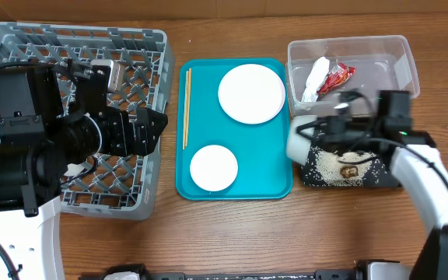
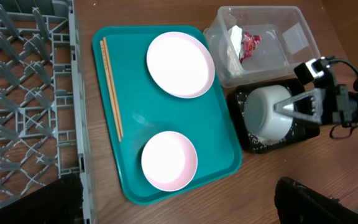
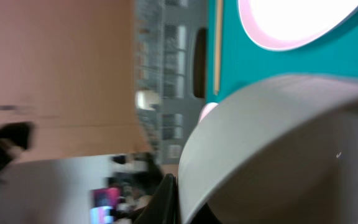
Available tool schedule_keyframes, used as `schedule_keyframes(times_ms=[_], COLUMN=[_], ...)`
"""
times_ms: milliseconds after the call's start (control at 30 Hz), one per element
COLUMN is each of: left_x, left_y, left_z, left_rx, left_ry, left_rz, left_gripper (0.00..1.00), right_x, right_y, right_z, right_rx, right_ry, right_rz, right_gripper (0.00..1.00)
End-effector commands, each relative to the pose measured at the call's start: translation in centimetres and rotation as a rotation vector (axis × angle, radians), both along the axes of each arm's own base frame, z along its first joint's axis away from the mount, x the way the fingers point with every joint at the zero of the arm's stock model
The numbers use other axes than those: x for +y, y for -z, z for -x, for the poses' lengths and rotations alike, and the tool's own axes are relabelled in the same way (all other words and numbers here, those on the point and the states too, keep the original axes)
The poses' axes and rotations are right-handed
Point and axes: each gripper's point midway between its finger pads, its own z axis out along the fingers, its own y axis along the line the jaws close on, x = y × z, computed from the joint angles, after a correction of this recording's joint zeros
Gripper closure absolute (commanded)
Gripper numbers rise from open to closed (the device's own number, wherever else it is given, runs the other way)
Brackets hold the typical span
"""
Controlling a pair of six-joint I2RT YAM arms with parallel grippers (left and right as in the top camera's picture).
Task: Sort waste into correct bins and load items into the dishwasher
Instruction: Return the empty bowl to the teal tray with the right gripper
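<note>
My right gripper (image 1: 327, 134) is shut on the rim of the pale green-white bowl (image 1: 303, 143), holding it tipped on its side over the black tray (image 1: 379, 177). Rice grains (image 1: 334, 165) and a brown morsel (image 1: 351, 169) lie in that tray. In the right wrist view the bowl (image 3: 278, 149) fills the lower right of the frame, with a dark fingertip on each side of its rim. The clear tub (image 1: 399, 58) holds the napkin (image 1: 316, 78) and red wrapper (image 1: 337, 77). The large plate (image 1: 251, 93), smaller plate (image 1: 213, 168) and chopsticks (image 1: 186, 109) lie on the teal tray (image 1: 274, 183). My left gripper (image 1: 151, 128) hangs open over the dish rack (image 1: 22, 47).
Nothing sits in the rack near the left arm. The teal tray lies between the rack and the two bins. Bare wooden tabletop (image 1: 232, 233) runs along the front edge.
</note>
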Motion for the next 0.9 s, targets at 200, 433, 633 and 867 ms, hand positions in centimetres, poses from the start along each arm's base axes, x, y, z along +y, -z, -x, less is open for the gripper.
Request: schedule_keyframes(times_ms=[200, 433, 633, 867], left_x=[-0.3, -0.4, -0.4, -0.6], left_y=[-0.3, 0.1, 0.6, 1.1], left_z=[0.0, 0.5, 1.0, 0.0], left_rx=[-0.004, 0.023, 0.056, 0.061], left_ry=[0.009, 0.009, 0.008, 0.015], left_rz=[0.018, 0.020, 0.020, 0.013], left_gripper=[0.00, 0.00, 0.02, 0.00], right_x=[5.2, 8.6, 9.4, 10.5], right_y=[1.6, 8.8, 9.1, 0.7], right_z=[-0.1, 2.2, 1.6, -1.0], right_rx=[-0.318, -0.304, -0.297, -0.404], right_ry=[-0.040, -0.230, -0.261, -0.136], right_rz=[0.819, 1.041, 1.044, 0.952], right_gripper=[0.96, 0.95, 0.73, 0.51])
